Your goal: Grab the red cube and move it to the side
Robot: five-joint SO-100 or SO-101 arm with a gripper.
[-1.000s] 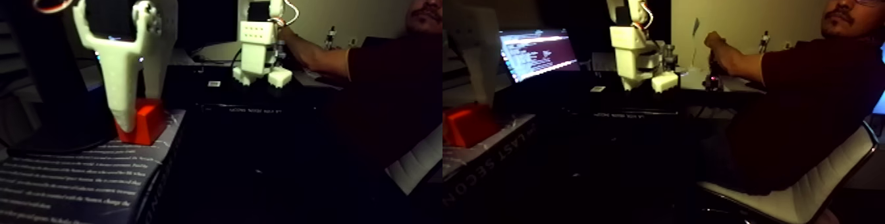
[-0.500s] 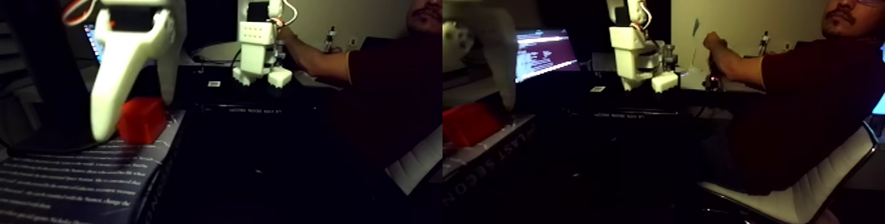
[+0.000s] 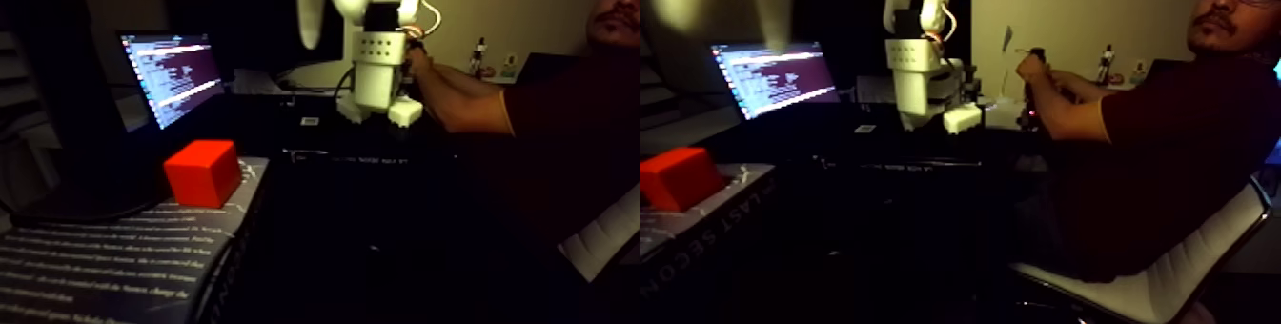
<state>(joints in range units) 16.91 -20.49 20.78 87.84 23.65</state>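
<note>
The red cube (image 3: pixel 202 172) sits on the far corner of a dark book cover (image 3: pixel 114 261) printed with white text; the right half of the fixed view shows the cube (image 3: pixel 681 177) again at its left edge. High above it and a little to the right hangs my white gripper (image 3: pixel 331 23), blurred by motion. Its two fingers (image 3: pixel 310 9) stand apart with nothing between them. The cube is free and upright, well clear of the gripper.
A lit laptop screen (image 3: pixel 172 75) stands behind the cube. A second white arm (image 3: pixel 376 70) is on the desk farther back, with a person's hands beside it. The person sits at the right on a white chair (image 3: pixel 1144 280).
My gripper stood around the cube a second ago. It has since lifted away to the top of the view and left the cube where it was on the book.
</note>
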